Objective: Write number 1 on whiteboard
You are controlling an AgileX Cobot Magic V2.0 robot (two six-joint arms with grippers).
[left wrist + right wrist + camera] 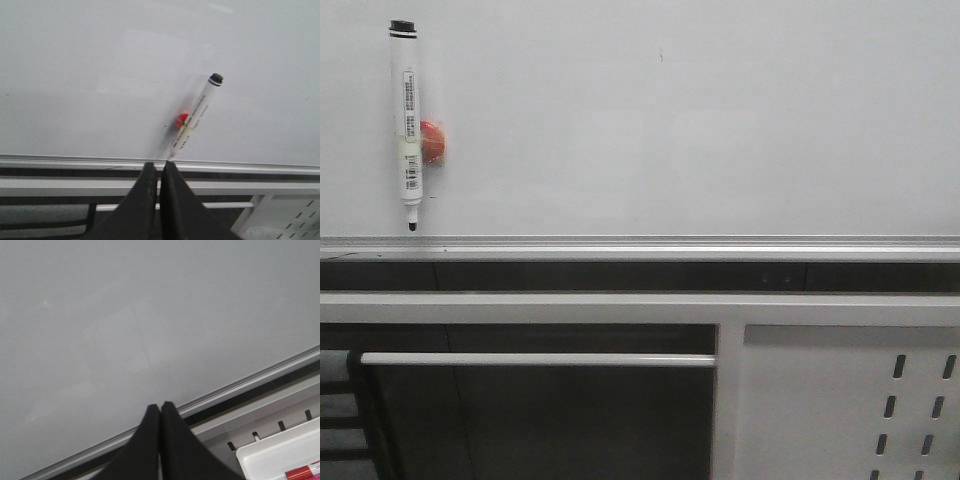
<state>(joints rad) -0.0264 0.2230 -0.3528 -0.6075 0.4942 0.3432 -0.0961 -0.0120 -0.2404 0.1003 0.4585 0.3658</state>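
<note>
Front view shows a white marker (409, 125) with a black cap hanging upright on the whiteboard (700, 120), tip down just above the board's aluminium rail (720, 245), with a small red magnet (432, 142) touching its side. Below the rail stands a grey perforated panel (850, 400). No stroke shows on the glossy board; the left gripper (159, 167) has its fingers slightly apart and the right gripper (160, 407) has its fingers pressed together, both holding nothing.

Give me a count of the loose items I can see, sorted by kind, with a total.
Markers: 2, a white marker on the whiteboard, and a red-capped marker in the white tray
Red magnets: 1
Trays: 1
Total: 4
</note>
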